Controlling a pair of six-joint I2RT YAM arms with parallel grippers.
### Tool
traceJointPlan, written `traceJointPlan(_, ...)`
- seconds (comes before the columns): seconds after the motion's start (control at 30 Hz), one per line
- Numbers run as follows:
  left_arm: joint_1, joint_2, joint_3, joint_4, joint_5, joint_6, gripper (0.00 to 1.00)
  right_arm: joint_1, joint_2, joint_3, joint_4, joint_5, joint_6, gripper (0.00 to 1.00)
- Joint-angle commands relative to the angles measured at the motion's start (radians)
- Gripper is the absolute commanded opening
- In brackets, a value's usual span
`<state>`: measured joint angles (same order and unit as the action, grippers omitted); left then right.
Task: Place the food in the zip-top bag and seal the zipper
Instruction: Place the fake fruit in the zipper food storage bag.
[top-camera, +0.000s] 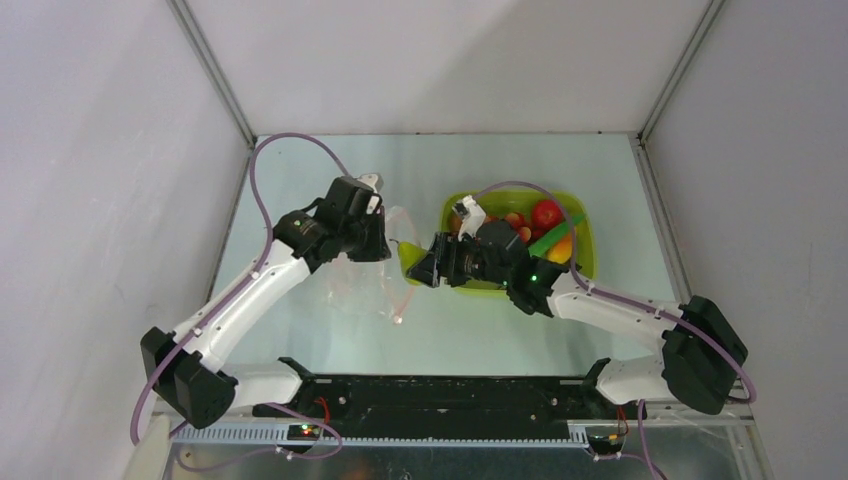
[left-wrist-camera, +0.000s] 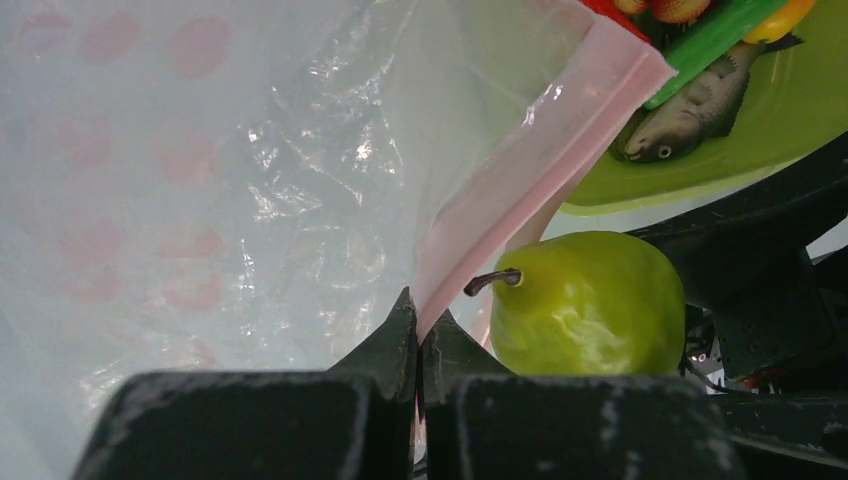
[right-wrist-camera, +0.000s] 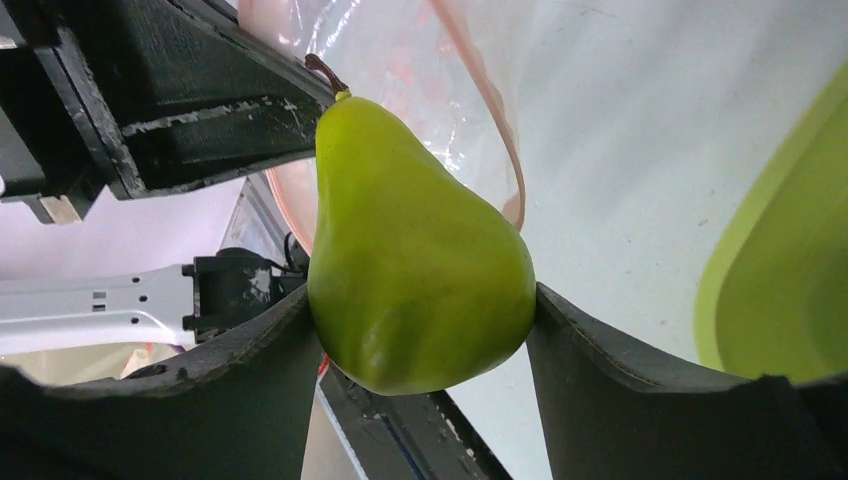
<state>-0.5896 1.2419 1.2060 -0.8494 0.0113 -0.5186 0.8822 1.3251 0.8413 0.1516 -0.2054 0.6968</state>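
Observation:
My right gripper (top-camera: 415, 268) is shut on a green toy pear (right-wrist-camera: 415, 260), gripping its wide base with the stem pointing away. It holds the pear just at the mouth of the clear zip-top bag (top-camera: 365, 285). My left gripper (left-wrist-camera: 420, 320) is shut on the bag's pinkish zipper strip (left-wrist-camera: 530, 180) and holds that edge up. The pear (left-wrist-camera: 590, 305) sits right beside the strip, outside the bag (left-wrist-camera: 300, 200). The rest of the food, with a red tomato (top-camera: 546, 213), a long green pod (top-camera: 555, 238) and a dark fish-shaped piece (left-wrist-camera: 690, 115), lies in the lime-green tub (top-camera: 585, 235).
The green tub (left-wrist-camera: 760, 130) stands just right of the bag, behind my right wrist. The enclosure's white walls rise at the left, the back and the right. The black base rail (top-camera: 440, 395) runs along the near edge.

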Motion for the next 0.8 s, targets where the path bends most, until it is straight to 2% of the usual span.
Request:
traceJointPlan(0.0,-0.004,-0.031,0.013,0.015,0.009,0.006,0.00,0.015,-0.075,0.003,-0.032,0.075,-0.025,0.51)
traceJointPlan(0.33,-0.004,-0.066,-0.011,0.070,0.089,0.021,0.00,0.034,-0.011,0.084,-0.271,0.173,0.026,0.46)
traceJointPlan(0.63,-0.007,-0.069,-0.023,0.091,0.162,0.029,0.00,0.035,0.066,0.218,-0.298,0.140,0.033,0.46)
traceJointPlan(0.77,-0.011,-0.070,-0.025,0.095,0.180,0.032,0.00,0.031,0.078,0.258,-0.304,0.162,0.049,0.52)
